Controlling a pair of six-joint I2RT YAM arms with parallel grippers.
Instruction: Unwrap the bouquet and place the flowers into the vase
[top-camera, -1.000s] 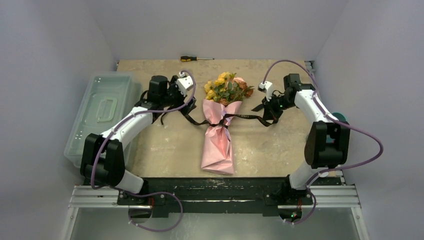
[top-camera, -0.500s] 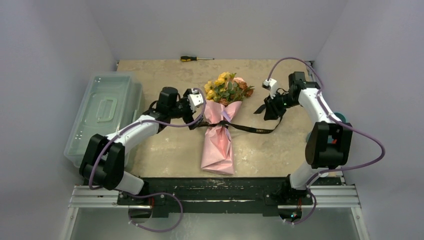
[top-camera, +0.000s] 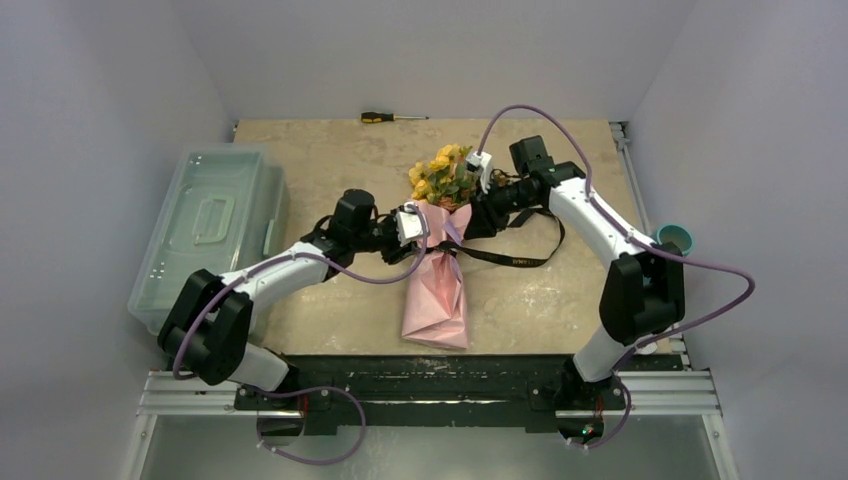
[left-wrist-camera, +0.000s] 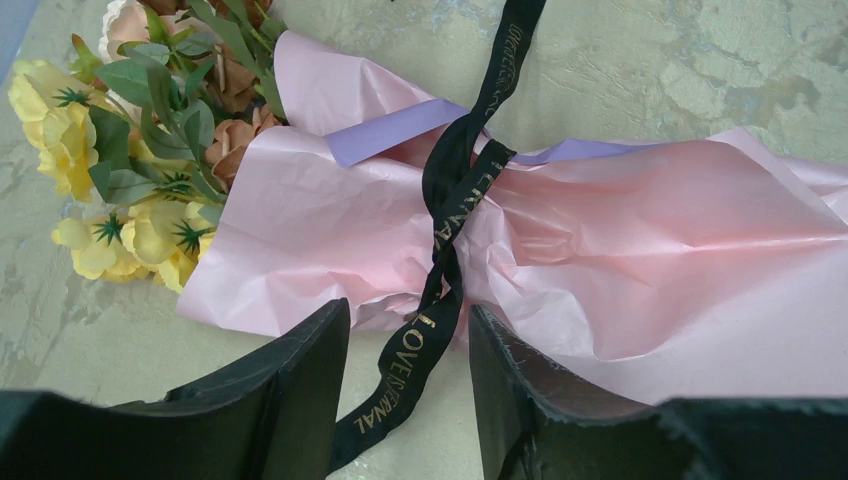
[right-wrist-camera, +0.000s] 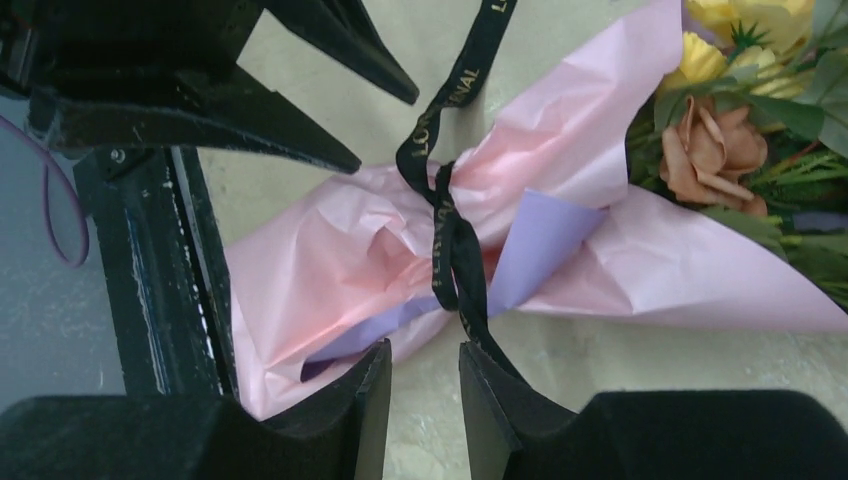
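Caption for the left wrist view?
Left end effector, jaws apart, straddles the ribbon tail beside the wrapped bouquet.

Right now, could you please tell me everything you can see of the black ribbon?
The black ribbon is a narrow, satiny band printed with gold letters. It is wound around the waist of the bouquet, pinching the pink paper, its strands twisted there. One tail runs between the open fingers of the left pincer; another lies slack on the table.

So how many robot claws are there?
2. The left gripper is at the bouquet's left side, the right gripper at its right side, both by the black ribbon. None seem hidden.
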